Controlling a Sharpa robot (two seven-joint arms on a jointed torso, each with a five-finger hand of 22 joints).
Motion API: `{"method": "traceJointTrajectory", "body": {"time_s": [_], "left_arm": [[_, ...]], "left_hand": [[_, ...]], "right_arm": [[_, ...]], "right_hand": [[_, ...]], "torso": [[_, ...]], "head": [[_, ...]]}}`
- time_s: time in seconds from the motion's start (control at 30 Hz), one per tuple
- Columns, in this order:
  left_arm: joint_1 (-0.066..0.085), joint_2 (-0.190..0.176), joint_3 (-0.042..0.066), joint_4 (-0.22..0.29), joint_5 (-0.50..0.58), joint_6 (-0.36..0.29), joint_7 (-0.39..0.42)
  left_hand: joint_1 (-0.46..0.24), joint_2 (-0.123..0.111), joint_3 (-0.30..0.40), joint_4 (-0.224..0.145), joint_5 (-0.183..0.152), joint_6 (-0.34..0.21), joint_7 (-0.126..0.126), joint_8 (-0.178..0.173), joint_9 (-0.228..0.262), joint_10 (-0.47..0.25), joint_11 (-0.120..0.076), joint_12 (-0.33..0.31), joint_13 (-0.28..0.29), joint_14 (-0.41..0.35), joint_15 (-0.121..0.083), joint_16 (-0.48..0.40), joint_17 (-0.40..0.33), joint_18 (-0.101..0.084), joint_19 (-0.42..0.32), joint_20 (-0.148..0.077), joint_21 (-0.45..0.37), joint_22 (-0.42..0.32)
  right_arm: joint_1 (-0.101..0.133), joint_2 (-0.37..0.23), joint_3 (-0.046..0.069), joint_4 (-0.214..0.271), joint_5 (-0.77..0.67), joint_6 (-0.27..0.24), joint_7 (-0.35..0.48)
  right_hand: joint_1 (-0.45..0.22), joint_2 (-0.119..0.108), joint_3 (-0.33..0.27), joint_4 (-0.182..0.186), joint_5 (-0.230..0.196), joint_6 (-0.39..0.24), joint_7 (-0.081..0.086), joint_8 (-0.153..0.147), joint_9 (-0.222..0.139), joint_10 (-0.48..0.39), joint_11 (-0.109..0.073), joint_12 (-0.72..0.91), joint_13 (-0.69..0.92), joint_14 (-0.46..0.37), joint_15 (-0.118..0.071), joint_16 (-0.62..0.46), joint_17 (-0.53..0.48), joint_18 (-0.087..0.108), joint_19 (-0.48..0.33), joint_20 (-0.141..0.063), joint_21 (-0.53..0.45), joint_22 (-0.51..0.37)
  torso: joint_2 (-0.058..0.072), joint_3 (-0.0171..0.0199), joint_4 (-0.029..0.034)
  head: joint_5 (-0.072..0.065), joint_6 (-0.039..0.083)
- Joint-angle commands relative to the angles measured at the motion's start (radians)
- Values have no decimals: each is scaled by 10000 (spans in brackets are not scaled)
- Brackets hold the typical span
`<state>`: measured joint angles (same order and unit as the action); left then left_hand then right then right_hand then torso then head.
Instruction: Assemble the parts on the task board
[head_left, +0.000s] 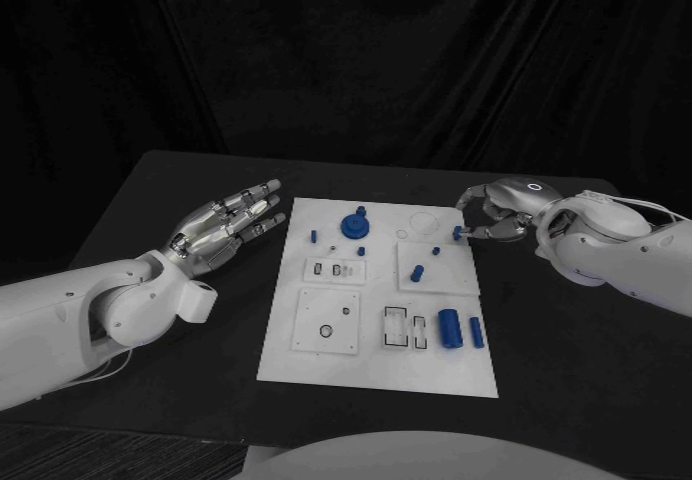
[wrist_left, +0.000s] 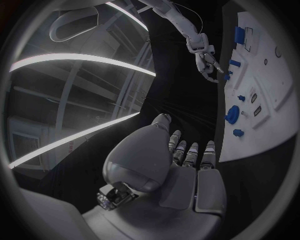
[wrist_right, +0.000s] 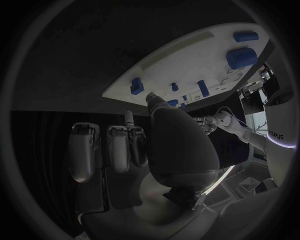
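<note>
White task board (head_left: 378, 370), black table (head_left: 173, 190), dark curtain backdrop (head_left: 361, 70)

Dim overall; the task board (head_left: 378, 375) is brightest. Bright curved streaks at ten o'clock in the left wrist view; fisheye edges bend.

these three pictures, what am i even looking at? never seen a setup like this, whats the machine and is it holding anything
It is a robot with two white arms ending in silver hands, working at a black table. The square picture looks down from its head; the two round ones come from cameras at its wrists. On the table lies a white task board carrying small blue parts, such as a round knob and two cylinders. The right hand reaches for a small blue part at the board's edge. The left hand holds nothing, fingers spread beside the board.
</note>
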<state>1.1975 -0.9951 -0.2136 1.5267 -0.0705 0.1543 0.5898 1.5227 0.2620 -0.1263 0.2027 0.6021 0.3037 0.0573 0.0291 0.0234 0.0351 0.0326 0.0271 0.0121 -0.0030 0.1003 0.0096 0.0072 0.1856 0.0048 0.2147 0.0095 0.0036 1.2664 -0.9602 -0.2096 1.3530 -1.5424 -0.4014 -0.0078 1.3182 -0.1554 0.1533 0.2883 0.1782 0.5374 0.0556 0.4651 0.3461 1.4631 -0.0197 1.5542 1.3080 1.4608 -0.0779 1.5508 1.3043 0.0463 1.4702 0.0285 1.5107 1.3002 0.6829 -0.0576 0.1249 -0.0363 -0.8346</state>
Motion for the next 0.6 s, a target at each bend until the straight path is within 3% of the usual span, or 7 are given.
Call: {"method": "traceJointTrajectory", "body": {"time_s": [0.03,0.23,0.6], "left_arm": [[-19,21,8,6,0,61,149],[-24,9,8,-5,0,63,128],[-37,7,8,-18,0,75,109]], "left_hand": [[99,-29,263,-32,137,-20,-28,136,145,-65,124,192,30,56,61,-57,-50,-52,66,92,-11,28],[99,-29,263,-32,137,-20,-28,136,145,-65,124,192,30,56,61,-57,-50,-52,66,92,-11,28],[100,-33,277,-48,145,-25,-25,135,145,-65,127,192,30,57,65,-55,-49,-51,70,97,-8,30]], "right_arm": [[-65,42,5,-96,3,69,-118],[-127,139,5,-209,3,380,-287],[-210,279,5,-338,3,624,-373]], "right_hand": [[8,-127,141,26,231,-65,-23,189,22,1077,-104,166,2628,1100,-70,200,2665,-261,569,5,-42,2359],[102,-111,179,9,281,-53,-25,251,6,1077,-106,166,2628,1100,-73,200,2665,-246,536,1,-95,2334],[314,-74,258,7,820,162,148,336,-214,1077,18,166,2628,1100,8,200,2665,-269,590,53,-41,2373]], "torso": [[0,3,-4],[-6,-1,7],[4,-8,8]], "head": [[7,13],[-20,43],[-32,23]]}}
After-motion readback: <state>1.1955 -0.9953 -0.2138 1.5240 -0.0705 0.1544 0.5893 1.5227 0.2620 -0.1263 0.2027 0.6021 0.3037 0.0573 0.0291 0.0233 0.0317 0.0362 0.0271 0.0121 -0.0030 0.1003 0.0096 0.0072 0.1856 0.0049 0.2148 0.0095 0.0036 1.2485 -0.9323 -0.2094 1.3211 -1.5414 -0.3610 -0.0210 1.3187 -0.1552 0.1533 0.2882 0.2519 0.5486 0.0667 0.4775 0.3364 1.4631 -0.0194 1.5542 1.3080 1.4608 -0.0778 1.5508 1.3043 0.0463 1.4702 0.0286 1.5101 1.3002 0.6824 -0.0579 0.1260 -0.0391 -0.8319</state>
